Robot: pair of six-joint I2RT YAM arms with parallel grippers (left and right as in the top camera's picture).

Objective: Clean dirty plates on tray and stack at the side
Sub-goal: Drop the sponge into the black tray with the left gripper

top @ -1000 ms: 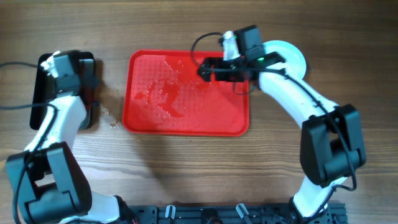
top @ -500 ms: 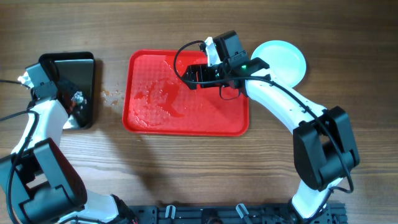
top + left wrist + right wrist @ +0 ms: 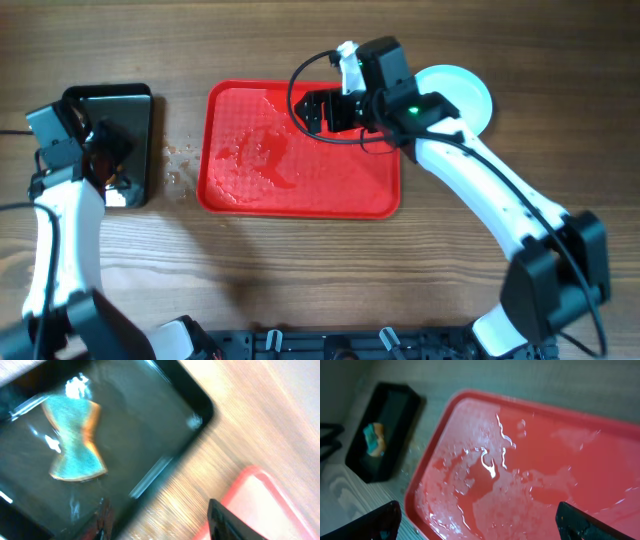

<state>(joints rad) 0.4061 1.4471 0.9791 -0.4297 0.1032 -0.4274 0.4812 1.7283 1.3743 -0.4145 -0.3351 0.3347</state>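
Left jaws apart, empty, over pan (image 3: 137, 108); sponge (image 3: 75, 442) lies inside. Right jaws wide open, empty, above wet tray (image 3: 340, 185). Plate (image 3: 466, 90) on desk (image 3: 300, 280) beside tray's far-right corner, arm partly covering it.

Blue-orange sponge (image 3: 75, 440) lies wet in black pan (image 3: 150, 420).

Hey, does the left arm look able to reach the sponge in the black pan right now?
Probably yes: the sponge lies uncovered in the black pan, nothing on it, and the left gripper hovers open over the pan's edge.
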